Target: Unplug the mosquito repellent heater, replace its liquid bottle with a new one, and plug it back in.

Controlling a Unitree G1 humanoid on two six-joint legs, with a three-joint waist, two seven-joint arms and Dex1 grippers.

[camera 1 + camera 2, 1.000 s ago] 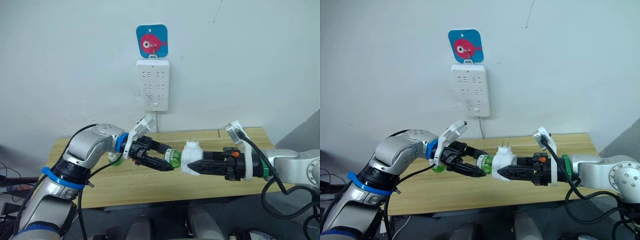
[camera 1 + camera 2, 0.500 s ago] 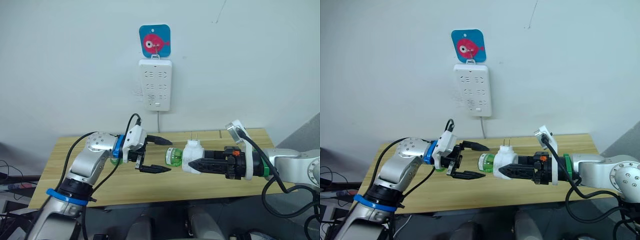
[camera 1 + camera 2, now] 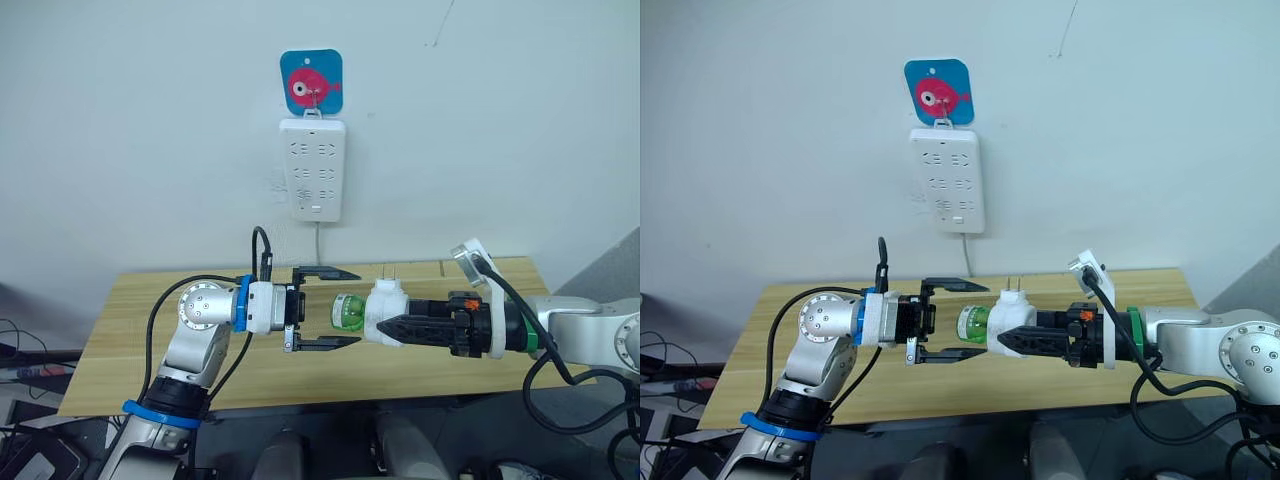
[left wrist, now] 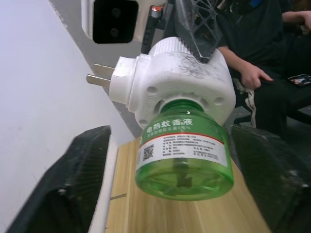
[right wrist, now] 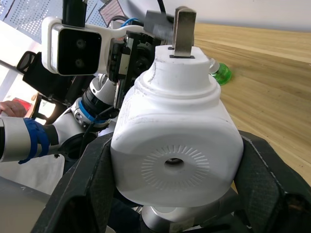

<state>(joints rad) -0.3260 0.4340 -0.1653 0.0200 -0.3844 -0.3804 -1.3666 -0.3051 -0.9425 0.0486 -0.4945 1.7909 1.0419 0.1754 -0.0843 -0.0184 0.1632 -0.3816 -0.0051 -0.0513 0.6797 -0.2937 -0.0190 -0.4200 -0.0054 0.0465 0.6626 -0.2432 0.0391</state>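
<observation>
- Holding the mosquito repellent heater above the tabletop, the right gripper has its fingers clamped on it.
- Left gripper, fingers spread, should close squarely on the green bottle, then twist.
- Power strip waits on the wall.

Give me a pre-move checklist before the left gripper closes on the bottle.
1. Heater unplugged: ok. The mosquito repellent heater is off the power strip, prongs bare.
2. Heater held: ok. The right gripper is shut on it.
3. Left gripper open: ok, fingers spread above and below the bottle.
4. Green bottle between the fingers: ok, with gaps on both sides.
5. Bottle seated in heater: ok, neck still in the socket.
6. Replacement: cannot tell. A green object lies on the table.
</observation>
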